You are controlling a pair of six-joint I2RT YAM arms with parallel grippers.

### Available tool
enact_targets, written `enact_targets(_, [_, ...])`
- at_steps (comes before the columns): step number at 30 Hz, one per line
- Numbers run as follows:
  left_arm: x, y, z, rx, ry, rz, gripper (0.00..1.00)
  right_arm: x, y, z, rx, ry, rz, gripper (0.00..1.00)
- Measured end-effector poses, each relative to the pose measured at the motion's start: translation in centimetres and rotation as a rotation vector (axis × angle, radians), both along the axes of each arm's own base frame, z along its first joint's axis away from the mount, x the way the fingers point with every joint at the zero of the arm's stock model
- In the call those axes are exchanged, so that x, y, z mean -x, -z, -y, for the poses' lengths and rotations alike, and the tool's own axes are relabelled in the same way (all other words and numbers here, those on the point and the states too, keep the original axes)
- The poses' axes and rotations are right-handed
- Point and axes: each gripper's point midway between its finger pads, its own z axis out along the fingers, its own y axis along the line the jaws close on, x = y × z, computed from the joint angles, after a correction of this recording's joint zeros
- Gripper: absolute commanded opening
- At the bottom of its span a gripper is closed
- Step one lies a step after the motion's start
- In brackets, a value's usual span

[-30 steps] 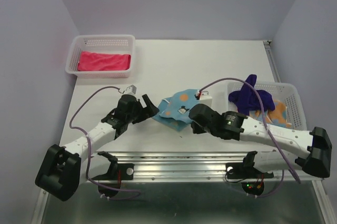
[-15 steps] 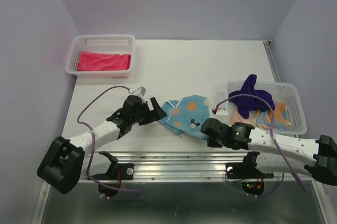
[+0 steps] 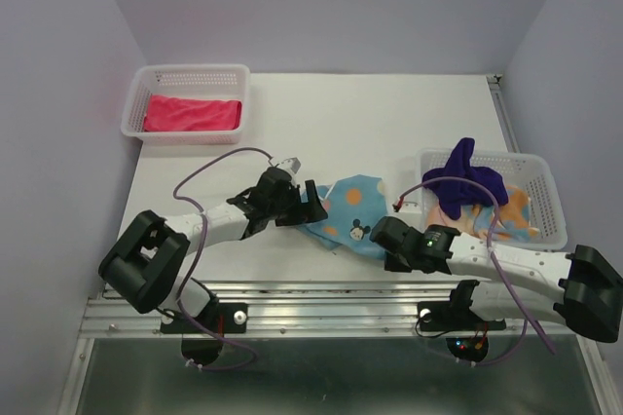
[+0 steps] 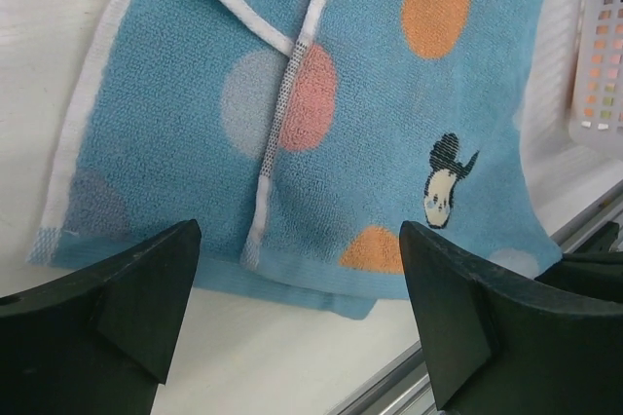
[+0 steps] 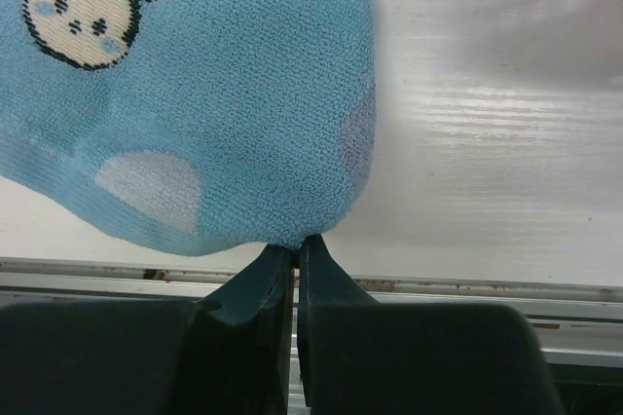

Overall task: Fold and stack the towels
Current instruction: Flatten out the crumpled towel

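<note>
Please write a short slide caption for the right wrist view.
Right gripper, shut, pinches the edge of the blue dotted towel on the white table.

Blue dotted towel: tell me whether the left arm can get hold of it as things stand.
Probably yes. The left gripper is open just short of the blue towel, with nothing between them. The right gripper pinches only its near edge.
</note>
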Motion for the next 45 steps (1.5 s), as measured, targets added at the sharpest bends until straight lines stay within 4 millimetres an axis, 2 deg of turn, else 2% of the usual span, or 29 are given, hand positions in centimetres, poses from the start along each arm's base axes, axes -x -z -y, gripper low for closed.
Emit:
enact_targets(5, [0.2, 1.1, 0.4, -0.021, 0.017, -0.023, 0.91, -0.1, 0.2, -0.2, -0.011, -0.007, -0.001, 0.01])
enact_targets(14, [1.1, 1.0, 1.6, 0.023, 0.068, -0.048, 0.82, -0.3, 0.6, -0.6, -0.016, -0.024, -0.011, 0.01])
enact_targets(20, [1.7, 1.1, 1.7, 0.035, 0.076, -0.065, 0.78, -0.2, 1.2, -0.4, -0.001, -0.029, -0.027, 0.01])
enact_targets(22, [1.9, 0.9, 1.7, 0.039, 0.079, -0.064, 0.74, -0.2, 1.2, -0.5, -0.004, -0.032, -0.027, 0.01])
enact_targets(28, [2.1, 0.8, 1.8, 0.044, 0.083, -0.07, 0.49, -0.2, 1.2, -0.6, -0.008, -0.032, -0.025, 0.01])
enact_targets(31, [2.1, 0.8, 1.8, 0.046, 0.079, -0.074, 0.25, -0.2, 1.2, -0.5, -0.007, -0.032, -0.025, 0.01])
enact_targets(32, [2.1, 0.8, 1.8, 0.044, 0.082, -0.071, 0.15, -0.2, 1.2, -0.5, -0.008, -0.032, -0.025, 0.01])
enact_targets(33, [2.1, 0.8, 1.8, 0.045, 0.082, -0.072, 0.0, -0.3, 1.2, -0.5, -0.008, -0.032, -0.024, 0.01])
enact_targets(38, [2.1, 0.8, 1.9, 0.051, 0.079, -0.079, 0.0, -0.3, 0.9, -0.6, -0.015, -0.032, -0.017, 0.01])
enact_targets(41, [2.1, 0.4, 1.9, 0.058, 0.075, -0.077, 0.0, -0.7, 0.2, -0.4, -0.023, -0.03, 0.013, 0.01])
enact_targets(44, [2.0, -1.5, 1.9, 0.088, 0.071, -0.037, 0.0, -1.7, -2.1, -0.7, -0.05, -0.037, 0.087, 0.01])
enact_targets(45, [1.8, -2.6, 1.9, 0.104, 0.068, -0.011, 0.0, -2.4, -3.6, -1.2, -0.076, -0.039, 0.127, 0.01])
